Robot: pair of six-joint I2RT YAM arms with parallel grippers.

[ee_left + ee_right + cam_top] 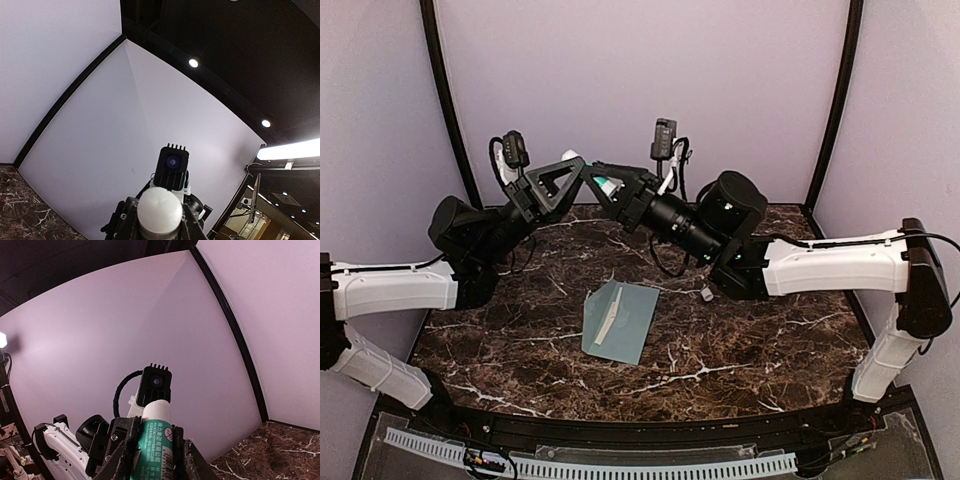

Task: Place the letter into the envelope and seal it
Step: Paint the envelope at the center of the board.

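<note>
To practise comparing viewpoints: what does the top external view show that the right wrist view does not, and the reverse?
Only the top external view shows the pale teal paper envelope on the dark marble table, with a strip of the cream paper letter visible on it. Only the right wrist view shows the small print on the white-topped, teal-labelled glue stick. Both show that stick in the right gripper, the table and the lilac walls.

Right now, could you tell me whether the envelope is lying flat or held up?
Lying flat: the envelope rests on the table, while the left gripper and right gripper are raised beyond it.
</note>
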